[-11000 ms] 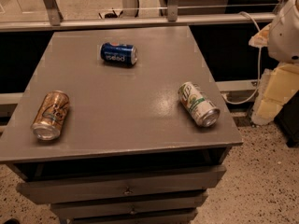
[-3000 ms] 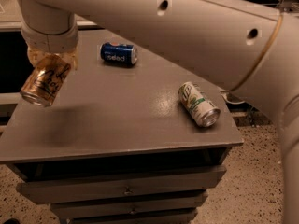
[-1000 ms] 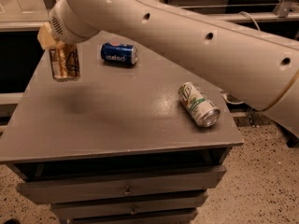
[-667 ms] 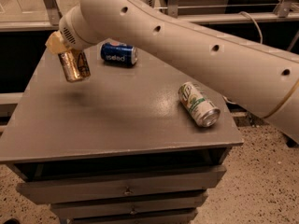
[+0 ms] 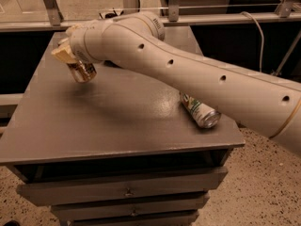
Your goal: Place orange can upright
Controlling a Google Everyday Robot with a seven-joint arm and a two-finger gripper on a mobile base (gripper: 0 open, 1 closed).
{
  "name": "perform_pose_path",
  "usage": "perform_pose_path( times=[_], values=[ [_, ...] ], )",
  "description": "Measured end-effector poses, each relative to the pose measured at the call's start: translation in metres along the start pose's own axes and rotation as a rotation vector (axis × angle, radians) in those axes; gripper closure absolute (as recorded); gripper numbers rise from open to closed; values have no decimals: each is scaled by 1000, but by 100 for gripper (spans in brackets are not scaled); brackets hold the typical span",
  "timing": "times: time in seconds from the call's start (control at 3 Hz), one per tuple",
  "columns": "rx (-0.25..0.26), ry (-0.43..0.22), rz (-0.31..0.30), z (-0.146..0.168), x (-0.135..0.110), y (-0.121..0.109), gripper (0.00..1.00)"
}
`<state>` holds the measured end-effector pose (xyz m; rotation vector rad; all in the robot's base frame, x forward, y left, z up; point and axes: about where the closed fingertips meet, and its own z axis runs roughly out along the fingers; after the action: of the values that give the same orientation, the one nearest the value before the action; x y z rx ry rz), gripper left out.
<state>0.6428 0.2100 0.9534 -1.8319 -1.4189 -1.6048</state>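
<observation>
The orange can [image 5: 83, 71] hangs tilted in my gripper [image 5: 68, 55] above the left rear part of the grey tabletop [image 5: 108, 121]. The gripper is shut on the can's upper part; only the can's lower half and silver end show. The can is off the surface, with its shadow on the table below. My white arm [image 5: 197, 79] reaches across the view from the right.
A green-and-white can [image 5: 199, 111] lies on its side near the table's right edge, partly under my arm. The blue can is hidden behind my arm. Drawers [image 5: 127, 189] sit below the top. A metal rail [image 5: 225, 17] and cable run behind.
The gripper has carried the orange can up off the table and back, over the table's left rear part. My arm now covers the blue can. The green-and-white can has not moved.
</observation>
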Motion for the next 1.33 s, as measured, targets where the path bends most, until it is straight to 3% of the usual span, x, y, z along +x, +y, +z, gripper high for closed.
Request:
perform_pose_path(
  times=[0.33, 0.67, 1.0, 1.33],
  values=[
    [7, 124, -129, 8, 1, -6, 100],
    [-12, 180, -188, 6, -6, -4, 100],
    [-34, 213, -151, 3, -12, 2, 100],
    [-56, 239, -73, 0, -16, 11, 83]
  ],
)
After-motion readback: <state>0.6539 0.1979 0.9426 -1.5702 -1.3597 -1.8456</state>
